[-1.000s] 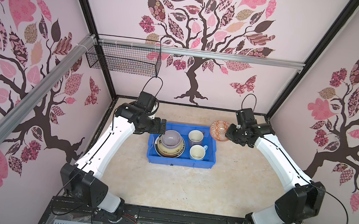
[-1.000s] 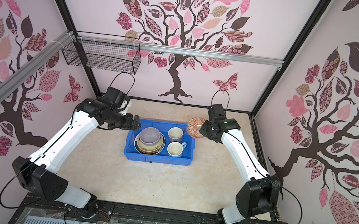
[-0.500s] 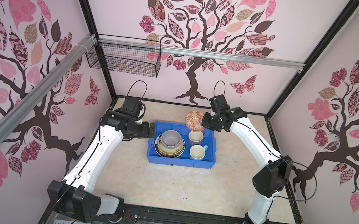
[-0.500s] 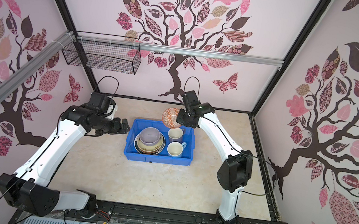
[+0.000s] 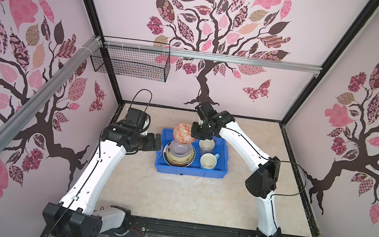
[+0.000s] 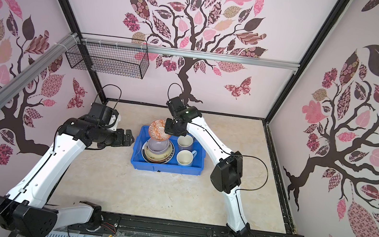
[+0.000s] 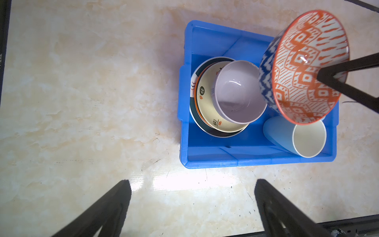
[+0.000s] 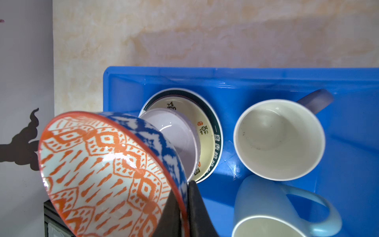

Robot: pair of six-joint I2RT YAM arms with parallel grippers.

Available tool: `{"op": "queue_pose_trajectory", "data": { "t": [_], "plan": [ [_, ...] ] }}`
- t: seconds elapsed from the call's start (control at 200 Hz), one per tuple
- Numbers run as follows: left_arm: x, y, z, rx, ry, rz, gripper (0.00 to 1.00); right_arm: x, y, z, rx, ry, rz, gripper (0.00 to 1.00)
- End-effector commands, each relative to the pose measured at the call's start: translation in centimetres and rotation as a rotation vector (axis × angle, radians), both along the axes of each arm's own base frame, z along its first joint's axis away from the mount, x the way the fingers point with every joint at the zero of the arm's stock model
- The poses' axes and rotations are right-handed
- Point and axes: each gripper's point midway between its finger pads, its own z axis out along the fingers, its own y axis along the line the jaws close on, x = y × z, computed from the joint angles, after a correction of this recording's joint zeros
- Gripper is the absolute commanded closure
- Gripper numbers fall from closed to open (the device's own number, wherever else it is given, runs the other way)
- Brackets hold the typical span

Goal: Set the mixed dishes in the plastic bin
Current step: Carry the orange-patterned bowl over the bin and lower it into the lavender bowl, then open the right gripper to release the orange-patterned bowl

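My right gripper (image 8: 184, 203) is shut on the rim of the orange-white patterned bowl (image 8: 106, 174), one finger inside and one outside. The bowl (image 5: 183, 133) hangs tilted above the back left of the blue plastic bin (image 5: 191, 171). Below it a lavender bowl (image 5: 180, 149) sits on a stack of plates (image 5: 177, 160). In the bin's right half stand a lavender mug (image 8: 279, 139) and a light-blue mug (image 8: 266, 197). My left gripper (image 5: 158, 142) is open and empty just left of the bin, over bare floor (image 7: 192, 182).
A black wire mesh basket (image 5: 131, 61) hangs from the aluminium rail on the back wall, left of centre. Patterned enclosure walls close in on three sides. The black base rail (image 5: 192, 233) runs along the front.
My right arm has carried the patterned bowl leftward, from right of the bin to above its back left. My left arm has drawn back to the left of the bin.
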Motion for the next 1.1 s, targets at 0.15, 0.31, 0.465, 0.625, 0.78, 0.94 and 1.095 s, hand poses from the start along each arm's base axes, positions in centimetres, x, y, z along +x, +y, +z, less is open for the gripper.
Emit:
{"op": "queue_pose_trajectory", "data": {
  "t": [0.15,0.31,0.465,0.625,0.78,0.94,1.095],
  "plan": [
    [-0.6,0.2,-0.9,-0.006,0.008,0.005,0.01,-1.2,0.4,-3.5,-0.030,0.092,0.040,0.88],
    [-0.7,0.2,-1.0,-0.005,0.010,0.004,0.01,-1.1,0.7,-4.3,-0.026,0.096,0.040,0.88],
    [-0.6,0.2,-1.0,-0.004,0.012,0.002,0.01,-1.0,0.9,-5.6,-0.040,0.114,0.045,0.87],
    [-0.6,0.2,-1.2,0.001,0.018,0.001,0.01,-0.8,1.3,-6.5,-0.045,0.126,0.053,0.86],
    [-0.5,0.3,-1.3,0.005,0.019,0.004,0.02,-0.6,1.5,-7.0,-0.052,0.132,0.061,0.83],
    [-0.3,0.3,-1.5,0.006,0.026,0.008,0.01,-0.4,1.6,-6.9,-0.055,0.129,0.067,0.76],
    [0.2,0.2,-1.6,-0.002,0.028,0.008,0.02,-0.1,1.0,-5.9,-0.078,0.098,0.068,0.59]
  ]
}}
